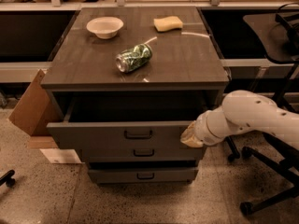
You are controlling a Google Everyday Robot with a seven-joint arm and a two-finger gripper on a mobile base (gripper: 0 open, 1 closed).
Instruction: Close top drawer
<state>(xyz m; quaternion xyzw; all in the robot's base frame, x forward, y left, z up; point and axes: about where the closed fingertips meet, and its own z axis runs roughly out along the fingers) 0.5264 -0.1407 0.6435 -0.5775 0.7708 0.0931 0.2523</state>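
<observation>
The top drawer (93, 135) is a wide grey drawer with a dark centred handle (138, 134). It sticks out a short way from the dark wooden cabinet (140, 73), and a dark gap of its inside shows under the cabinet top. My gripper (188, 137) is at the end of the white arm (252, 115), which reaches in from the right. The gripper sits against the right end of the drawer's front panel. Two shorter drawer fronts (144, 152) (145, 175) lie below.
On the cabinet top lie a crushed green can (134, 58), a white bowl (104, 27) and a yellow sponge (168, 23). A cardboard box (29, 107) leans at the cabinet's left. Office chair bases (266, 190) stand at the right.
</observation>
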